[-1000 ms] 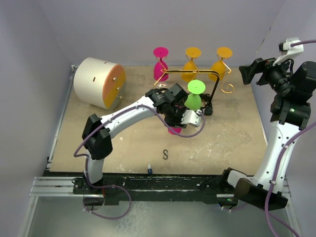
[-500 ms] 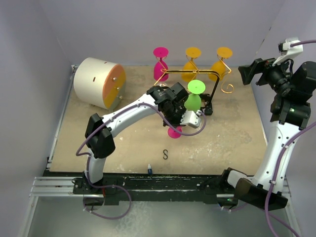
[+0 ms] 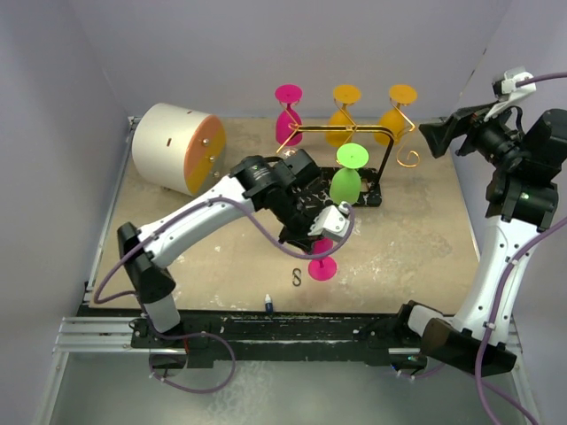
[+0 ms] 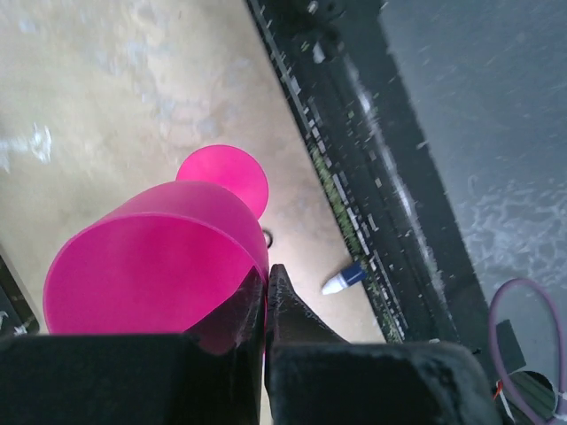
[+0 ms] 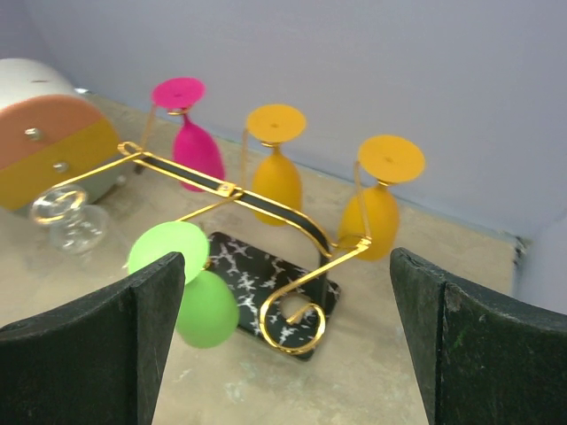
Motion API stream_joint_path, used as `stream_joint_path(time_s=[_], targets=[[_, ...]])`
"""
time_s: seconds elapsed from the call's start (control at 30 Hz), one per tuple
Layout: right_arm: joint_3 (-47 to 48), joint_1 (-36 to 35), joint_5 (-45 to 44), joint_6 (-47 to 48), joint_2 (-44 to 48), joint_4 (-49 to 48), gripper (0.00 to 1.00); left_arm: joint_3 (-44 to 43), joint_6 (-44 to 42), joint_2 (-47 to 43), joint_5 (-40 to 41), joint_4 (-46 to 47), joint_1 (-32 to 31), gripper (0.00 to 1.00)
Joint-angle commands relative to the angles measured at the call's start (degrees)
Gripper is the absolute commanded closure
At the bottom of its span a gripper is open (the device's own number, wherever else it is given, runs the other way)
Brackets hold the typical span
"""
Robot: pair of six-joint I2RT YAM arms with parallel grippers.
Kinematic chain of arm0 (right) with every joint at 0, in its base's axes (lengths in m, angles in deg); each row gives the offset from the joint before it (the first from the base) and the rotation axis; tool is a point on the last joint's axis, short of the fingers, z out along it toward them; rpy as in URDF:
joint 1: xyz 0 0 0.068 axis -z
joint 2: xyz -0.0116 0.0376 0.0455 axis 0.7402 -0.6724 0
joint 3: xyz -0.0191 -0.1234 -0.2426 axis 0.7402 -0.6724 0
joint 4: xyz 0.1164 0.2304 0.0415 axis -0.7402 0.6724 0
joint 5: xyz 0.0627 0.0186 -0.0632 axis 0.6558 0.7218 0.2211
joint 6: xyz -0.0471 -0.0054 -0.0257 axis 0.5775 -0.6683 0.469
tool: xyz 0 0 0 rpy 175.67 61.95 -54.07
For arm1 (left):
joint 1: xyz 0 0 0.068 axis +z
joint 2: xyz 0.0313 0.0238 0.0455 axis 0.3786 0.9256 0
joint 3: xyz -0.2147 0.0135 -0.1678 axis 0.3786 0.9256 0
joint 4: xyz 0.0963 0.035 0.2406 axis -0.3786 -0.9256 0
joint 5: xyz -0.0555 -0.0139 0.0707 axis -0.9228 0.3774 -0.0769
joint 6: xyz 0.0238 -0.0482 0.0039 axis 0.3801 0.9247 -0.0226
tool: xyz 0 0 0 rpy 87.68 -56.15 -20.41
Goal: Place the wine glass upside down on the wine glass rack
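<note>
The table (image 3: 407, 257) is carrying everything, with a white drum (image 3: 173, 146) lying on its side at the back left. The left arm (image 3: 204, 212) is reaching over the middle of the table. Its jaws are pinching the rim of a pink wine glass (image 4: 151, 266), one inside the bowl and one outside. The right arm (image 3: 505, 239) is standing raised at the right edge, its jaws spread wide and holding nothing.

The rack (image 5: 257, 266) is sitting at the back, well apart from the held glass. Five glasses are hanging from it foot-up: a pink one (image 3: 288, 115), two orange ones (image 3: 344, 111), a green one (image 3: 347, 173) and a clear one.

The held glass is pointing its foot down toward the near edge, so it is needing a full turn-over. The thin rim grip is looking like the weak point; the glass could be twisting or slipping free during that turn. Swinging back, its foot could be knocking the green glass off. A small black hook (image 3: 298, 277) is lying just beside the foot.
</note>
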Motion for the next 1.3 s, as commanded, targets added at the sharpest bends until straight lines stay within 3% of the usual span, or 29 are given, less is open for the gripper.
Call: stream_joint_path(time_s=[0.0,0.13,0.33,0.5,0.67,0.93,1.27], targets=[[4.0,0.4,14.7,1.0,-0.8,-1.2,0.00,-0.5,2.3,-7.8,-10.3,0.0,-0.8,1.00],[5.2,0.7,19.0,2.4,-0.8,0.4,0.00,-2.3,5.2,-12.1,-13.6,2.8,-0.7,1.00],[3.2,0.9,21.6,-0.8,1.6,-3.8,0.00,-6.6,12.0,-16.6,-11.2,8.9,-0.4,1.00],[4.7,0.9,21.4,-10.5,-0.1,-8.2,0.01,-10.4,16.8,-18.9,-4.2,15.3,-0.3,1.00],[5.1,0.9,19.4,-18.6,-0.5,-10.7,0.06,-15.5,22.2,-18.0,9.3,21.8,0.8,1.00],[6.2,-4.5,18.3,-23.1,-2.9,-9.0,0.13,-25.8,24.4,-14.2,28.2,28.8,1.2,1.00],[6.5,-13.2,14.2,-24.8,-6.4,-15.9,0.19,-33.6,24.8,-8.5,30.8,32.6,1.2,1.00]])
